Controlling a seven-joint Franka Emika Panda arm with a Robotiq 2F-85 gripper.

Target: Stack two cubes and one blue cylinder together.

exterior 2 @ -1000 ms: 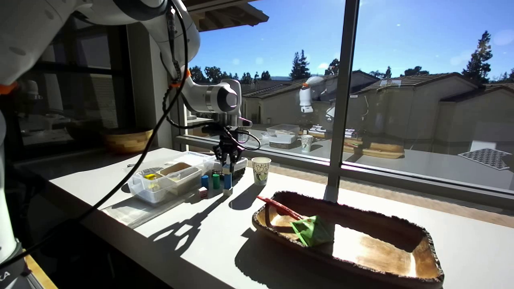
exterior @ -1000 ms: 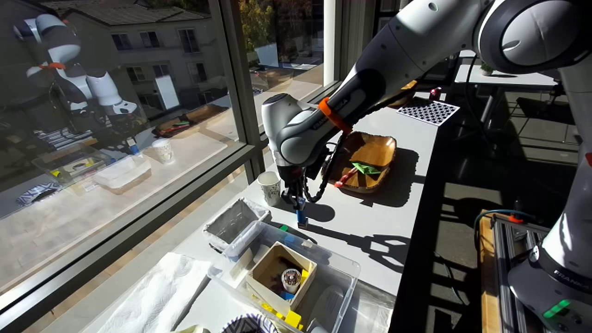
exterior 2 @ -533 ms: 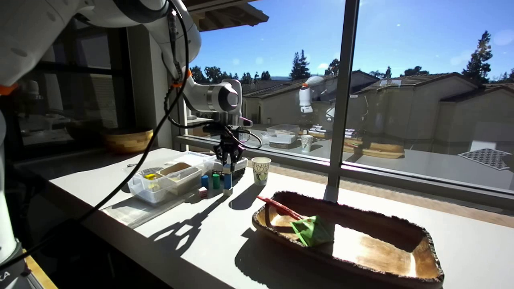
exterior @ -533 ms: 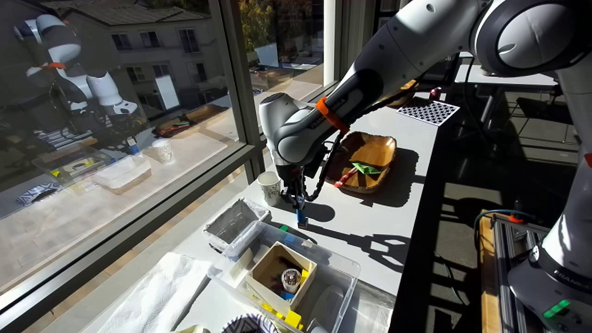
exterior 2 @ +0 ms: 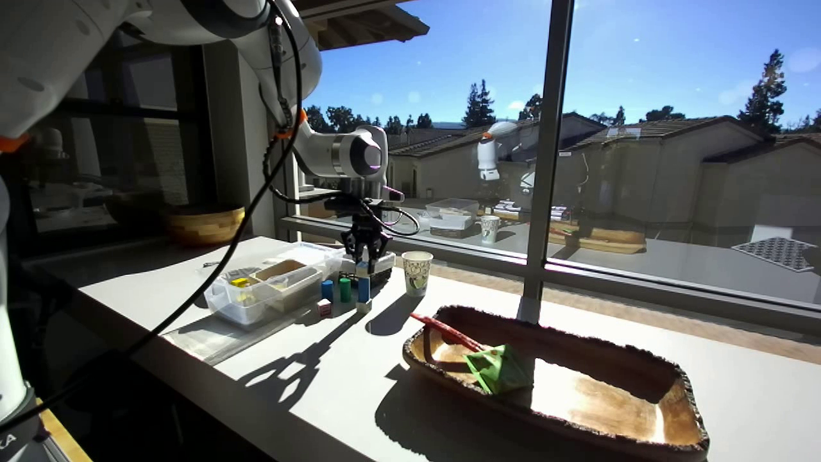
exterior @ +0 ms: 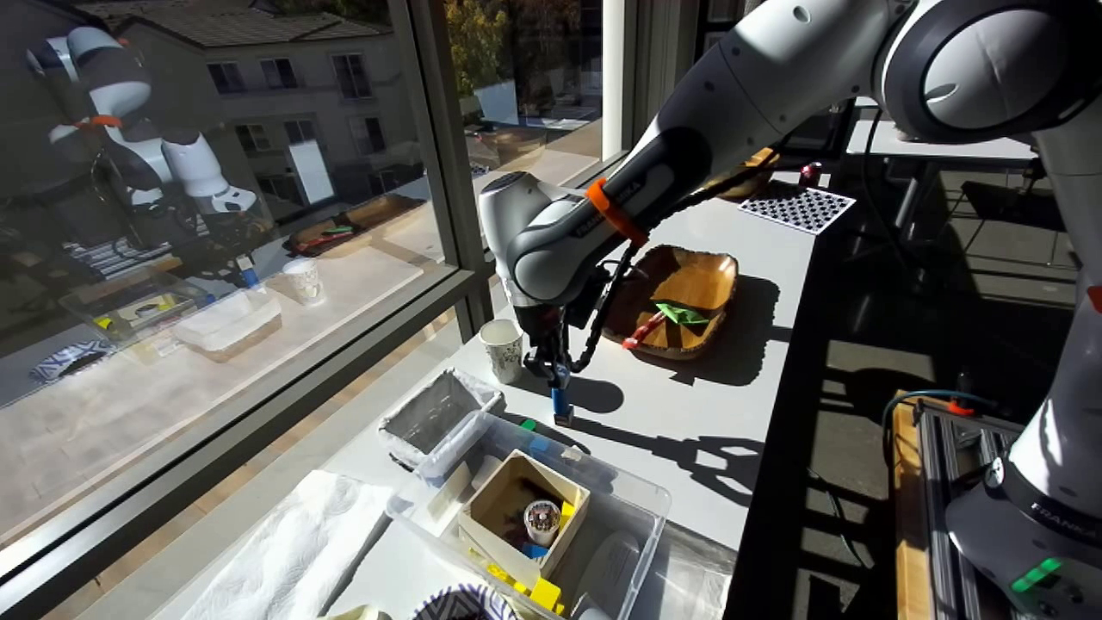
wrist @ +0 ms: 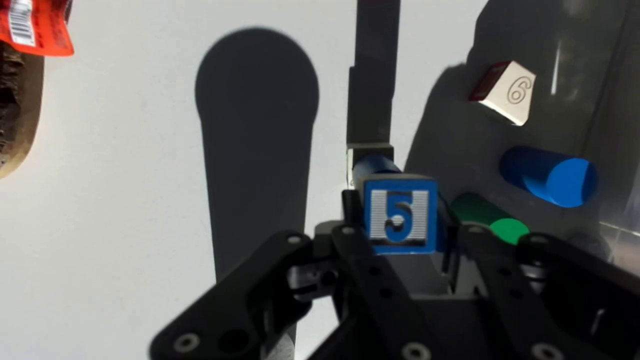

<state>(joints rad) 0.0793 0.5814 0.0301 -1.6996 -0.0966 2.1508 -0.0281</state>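
Note:
A stack stands upright on the white table. A pale cube point(exterior 2: 363, 307) is at the bottom and also shows in the wrist view point(wrist: 372, 149). The blue cylinder point(exterior 2: 363, 290) stands on that cube; the wrist view shows a part of it point(wrist: 374, 164). A blue-faced cube with a 5 point(wrist: 400, 217) sits on the cylinder, also in an exterior view point(exterior 2: 362, 266). My gripper point(exterior 2: 368, 258) points down from above, its fingertips on either side of the top cube. The left fingertip looks close against it. Whether the fingers press on it I cannot tell.
Beside the stack stand another blue cylinder point(exterior 2: 327, 290), a green cylinder point(exterior 2: 345, 290) and a red-and-white block point(exterior 2: 324, 308). A see-through bin point(exterior 2: 244, 312) is behind them. A white cup point(exterior 2: 417, 273) and a wooden tray point(exterior 2: 551, 410) with wrappers stand on the opposite side.
The arm and gripper have stayed almost still. The stack stands in the same place. The other objects have not moved.

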